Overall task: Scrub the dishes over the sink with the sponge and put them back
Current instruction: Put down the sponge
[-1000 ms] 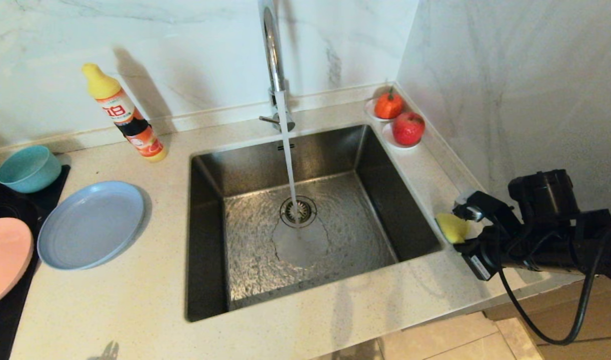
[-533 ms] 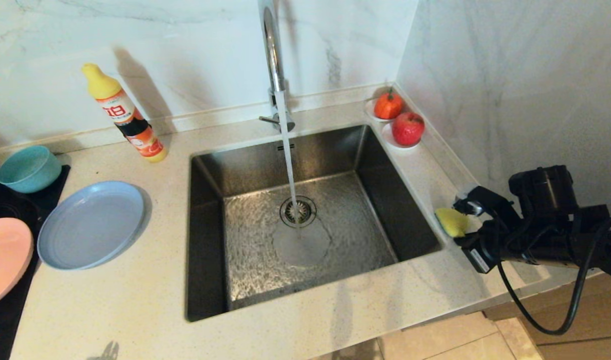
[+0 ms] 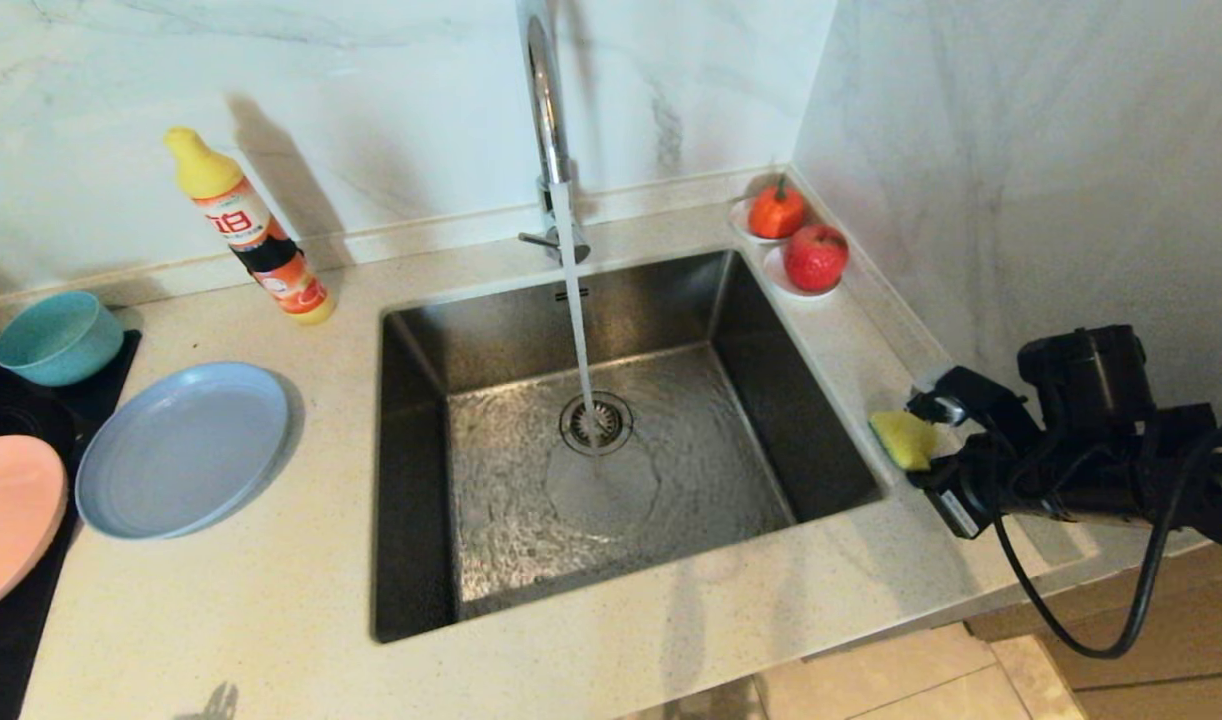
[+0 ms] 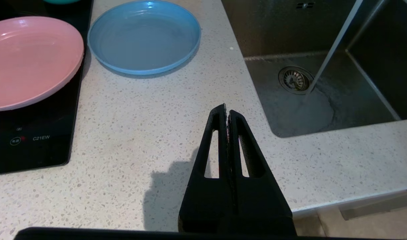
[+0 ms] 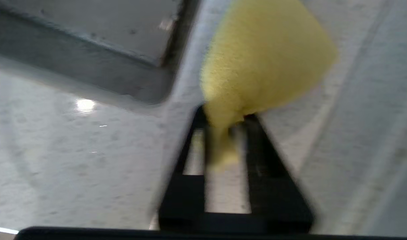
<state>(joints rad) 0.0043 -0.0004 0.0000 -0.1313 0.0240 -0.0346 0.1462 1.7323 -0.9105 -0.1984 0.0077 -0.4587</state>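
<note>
My right pincer pinches the yellow sponge beside the sink; my left pincer hangs clenched above the counter.

**Setting: Domestic Kitchen**

The location is a home kitchen. Indicators: a rectangular stainless steel sink set into a speckled pale stone countertop; a tall chrome tap running water; a marble-patterned wall; a black glass induction hob; a yellow-capped orange dish-soap bottle; round plastic plates beside the basin.
</note>
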